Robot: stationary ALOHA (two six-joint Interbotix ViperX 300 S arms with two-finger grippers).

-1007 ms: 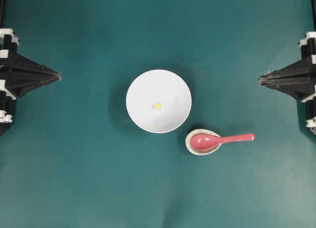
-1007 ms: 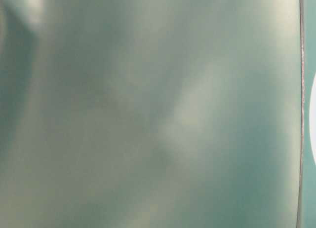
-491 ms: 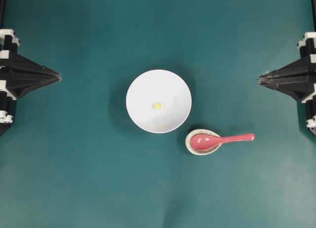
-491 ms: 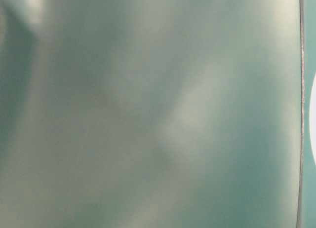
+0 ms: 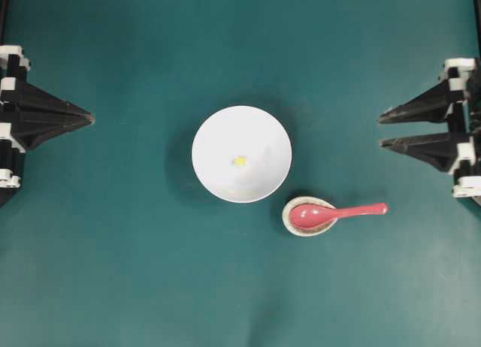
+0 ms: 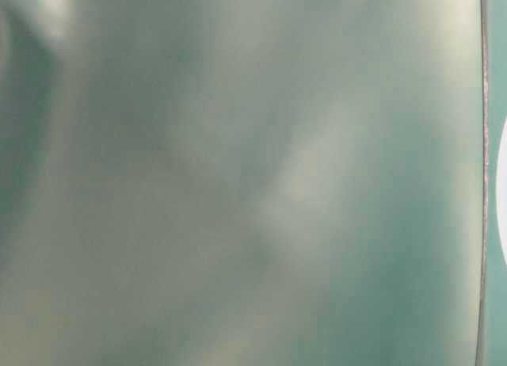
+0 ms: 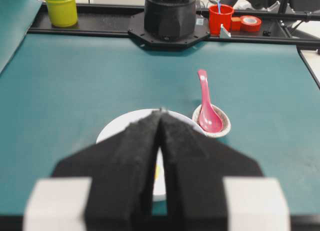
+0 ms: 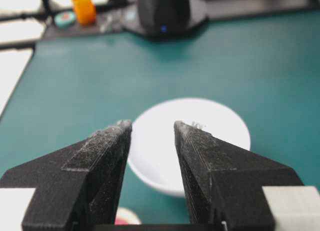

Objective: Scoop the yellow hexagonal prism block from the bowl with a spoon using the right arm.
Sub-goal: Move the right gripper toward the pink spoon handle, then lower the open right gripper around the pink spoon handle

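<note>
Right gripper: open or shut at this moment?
Open. In the overhead view the right gripper shows two black fingers with green table between their tips; its wrist view shows the same gap, framing the white bowl. Nothing is held.

You had one white bowl (image 5: 241, 154), one yellow block (image 5: 239, 161), one pink spoon (image 5: 336, 212), one small speckled dish (image 5: 291, 223), and maybe two cups (image 7: 62, 7) behind.

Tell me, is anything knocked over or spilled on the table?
Nothing stands out. The yellow block sits inside the white bowl, and the pink spoon rests with its scoop in the small speckled dish. No spills.
</note>
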